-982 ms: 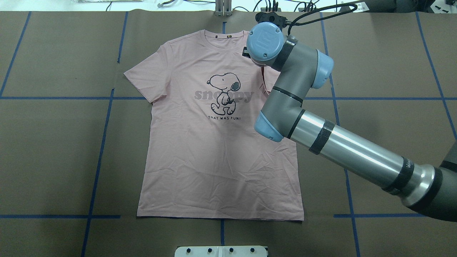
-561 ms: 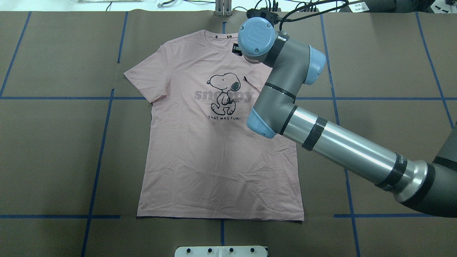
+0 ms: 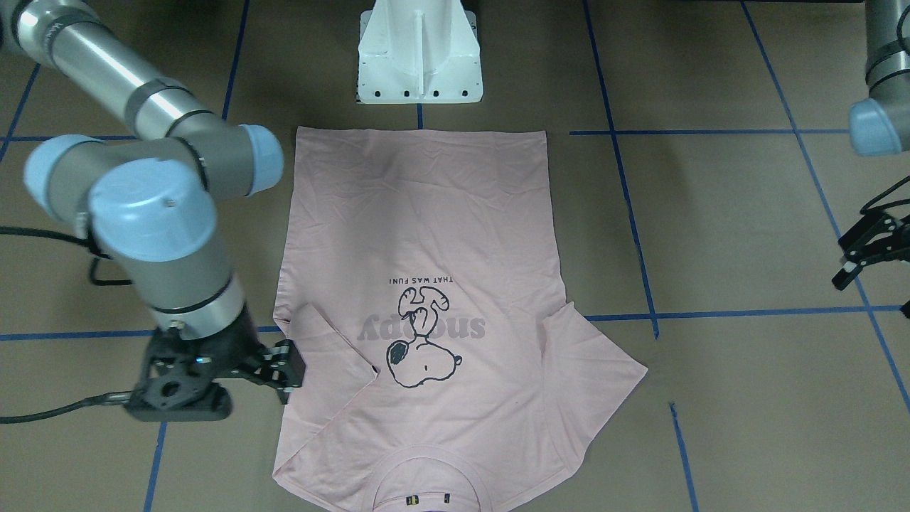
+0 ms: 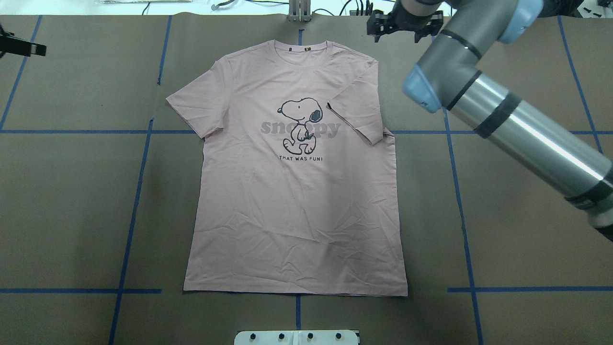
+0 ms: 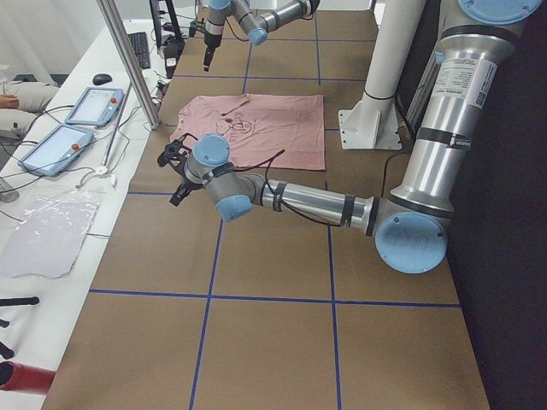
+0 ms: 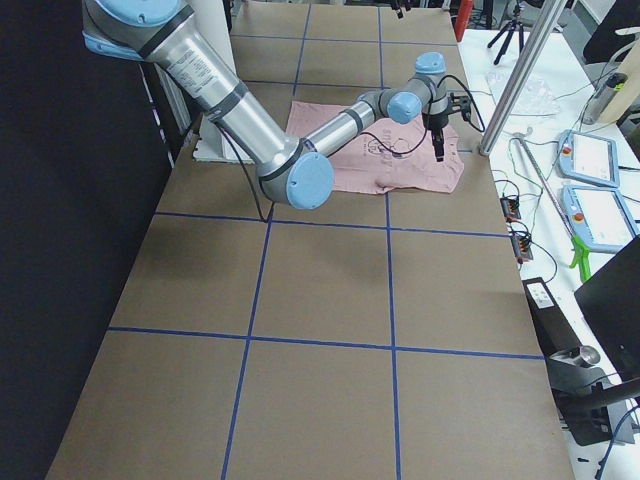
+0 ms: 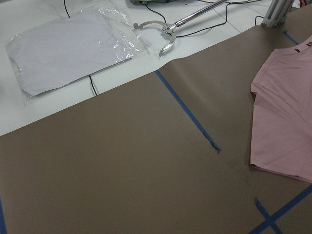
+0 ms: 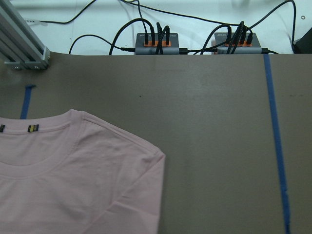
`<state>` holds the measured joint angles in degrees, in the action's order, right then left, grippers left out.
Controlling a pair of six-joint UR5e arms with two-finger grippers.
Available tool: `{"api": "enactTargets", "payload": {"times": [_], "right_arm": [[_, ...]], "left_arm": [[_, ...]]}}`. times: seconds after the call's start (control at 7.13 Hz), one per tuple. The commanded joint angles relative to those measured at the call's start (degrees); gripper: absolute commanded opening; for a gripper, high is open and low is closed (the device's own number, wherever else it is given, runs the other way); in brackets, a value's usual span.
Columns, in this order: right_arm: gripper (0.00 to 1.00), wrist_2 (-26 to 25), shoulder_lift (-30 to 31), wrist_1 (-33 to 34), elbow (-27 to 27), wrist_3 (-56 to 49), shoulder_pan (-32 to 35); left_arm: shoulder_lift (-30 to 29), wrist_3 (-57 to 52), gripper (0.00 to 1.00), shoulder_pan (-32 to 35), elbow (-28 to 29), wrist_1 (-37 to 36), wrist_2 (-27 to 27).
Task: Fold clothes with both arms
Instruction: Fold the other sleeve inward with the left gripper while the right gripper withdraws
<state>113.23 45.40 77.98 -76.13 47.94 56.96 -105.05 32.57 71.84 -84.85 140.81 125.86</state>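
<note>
The pale pink Snoopy T-shirt (image 4: 297, 201) lies flat, print up, collar toward the far edge. One sleeve (image 4: 357, 112) is folded inward onto the chest; it also shows in the front view (image 3: 330, 355). The other sleeve (image 4: 198, 103) lies spread flat. My right gripper (image 4: 404, 24) is open and empty, above the paper just beyond the folded shoulder; in the front view it (image 3: 288, 370) hovers beside the shirt's edge. My left gripper (image 3: 864, 249) is open and empty, far off to the side of the shirt, and shows at the overhead view's left edge (image 4: 21, 47).
Brown paper with blue tape lines (image 4: 134, 191) covers the table. The white pedestal base (image 3: 419, 57) stands at the shirt's hem side. An aluminium post (image 4: 300, 12) and cable boxes (image 8: 156, 44) sit at the far edge. A plastic bag (image 7: 73, 48) lies beyond the paper.
My right arm has pulled back from over the shirt's shoulder toward the far right edge. The sleeve it was over now lies folded on the chest, free of the gripper.
</note>
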Motion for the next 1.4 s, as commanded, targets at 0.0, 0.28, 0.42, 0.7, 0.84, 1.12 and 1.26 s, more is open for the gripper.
{"api": "enactTargets", "payload": {"times": [0.0, 0.28, 0.42, 0.7, 0.84, 1.12, 1.26], "right_arm": [[1.00, 12.57, 10.98, -6.56, -3.85, -14.32, 9.54], [1.00, 15.62, 15.59, -11.35, -3.94, -16.30, 12.12], [1.00, 15.35, 15.51, -11.36, -3.94, -16.22, 12.04], [1.00, 15.18, 15.69, -11.36, -3.94, -16.13, 12.13], [1.00, 15.18, 15.69, -11.36, -3.94, -16.13, 12.13], [1.00, 15.09, 15.77, -11.36, -3.94, -16.13, 12.13], [1.00, 15.09, 15.95, -11.36, -3.94, -16.13, 12.13]], "left_arm": [[-5.06, 15.80, 0.69, -9.83, 2.66, 0.08, -10.58], [-10.41, 25.22, 0.67, -17.58, 9.23, -0.01, -21.48], [-12.27, 28.22, 0.67, -21.09, 12.40, 0.25, -26.23], [-14.48, 30.96, 0.62, -24.81, 16.54, 0.25, -31.46], [-14.48, 30.89, 0.60, -25.25, 16.99, 0.34, -31.47], [-14.48, 30.45, 0.57, -25.61, 17.26, 0.34, -31.47], [-14.40, 30.36, 0.56, -25.61, 17.35, 0.34, -31.47]]}}
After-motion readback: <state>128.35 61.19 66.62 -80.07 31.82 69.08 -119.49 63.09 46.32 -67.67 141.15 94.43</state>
